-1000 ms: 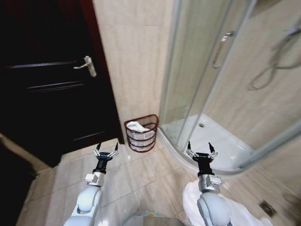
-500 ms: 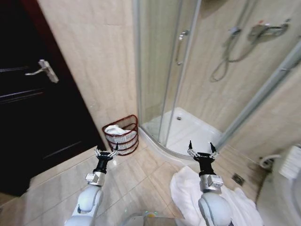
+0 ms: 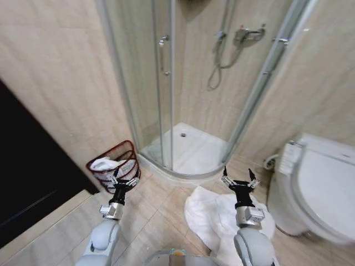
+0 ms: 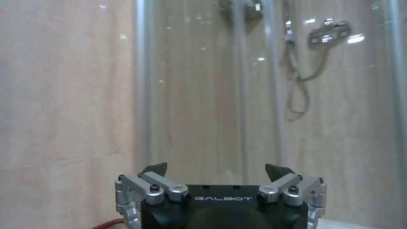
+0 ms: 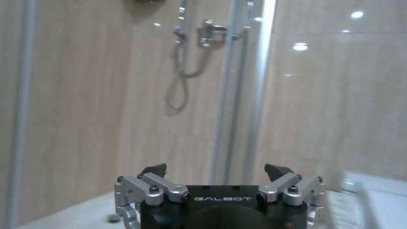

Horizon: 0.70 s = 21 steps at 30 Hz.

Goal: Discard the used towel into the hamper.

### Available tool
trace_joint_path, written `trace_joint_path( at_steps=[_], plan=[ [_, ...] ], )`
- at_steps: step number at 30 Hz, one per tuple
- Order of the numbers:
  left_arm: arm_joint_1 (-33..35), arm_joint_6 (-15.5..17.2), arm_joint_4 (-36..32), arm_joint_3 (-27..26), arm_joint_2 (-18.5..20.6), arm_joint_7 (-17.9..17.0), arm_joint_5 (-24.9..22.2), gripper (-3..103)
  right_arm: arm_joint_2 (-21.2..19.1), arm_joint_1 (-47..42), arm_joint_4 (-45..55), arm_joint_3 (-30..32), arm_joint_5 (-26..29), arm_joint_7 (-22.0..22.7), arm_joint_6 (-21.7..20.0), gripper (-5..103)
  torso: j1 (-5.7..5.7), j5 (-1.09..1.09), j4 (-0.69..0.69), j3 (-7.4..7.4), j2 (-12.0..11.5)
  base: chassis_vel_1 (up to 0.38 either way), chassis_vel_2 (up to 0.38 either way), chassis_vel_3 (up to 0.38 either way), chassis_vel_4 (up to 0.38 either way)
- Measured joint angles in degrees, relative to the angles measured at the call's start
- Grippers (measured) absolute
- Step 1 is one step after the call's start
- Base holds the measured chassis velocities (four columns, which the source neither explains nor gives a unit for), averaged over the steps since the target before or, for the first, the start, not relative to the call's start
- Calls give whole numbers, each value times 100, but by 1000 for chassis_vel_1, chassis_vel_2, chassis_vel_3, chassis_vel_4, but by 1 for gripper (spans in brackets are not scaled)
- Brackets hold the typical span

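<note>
White towel (image 3: pixel 213 219) lies crumpled on the floor just below the right gripper (image 3: pixel 238 178), fingers spread empty; the left gripper (image 3: pixel 125 178), likewise spread, hovers beside the hamper (image 3: pixel 111 169).

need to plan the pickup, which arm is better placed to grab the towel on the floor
Probably the right. The right gripper is open and hangs over the white towel on the floor, while the left gripper, also open, sits by the hamper.
</note>
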Motion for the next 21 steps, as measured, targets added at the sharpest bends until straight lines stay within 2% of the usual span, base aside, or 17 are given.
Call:
trace_joint_path(
  at_steps=[9,13,21],
  plan=[
    [54,-24,9,-15,-1,10,-1,100,18,-16,2,-18,-8,26,7,100,0,0,0,1,0,-123,-118,-119,-125],
    [95,-33,14,-53,16,149,-54,100,27,-17,2,-23,-19,27,12,100,-2,0,-2,-3,-6,-117,-121,-102,-115],
    [142,-116,62,-69,30,277,-86,100,49,-15,-39,-31,-24,30,32,100,-74,0,3,-96,-173,-27,-34,-25,-23]
  ],
)
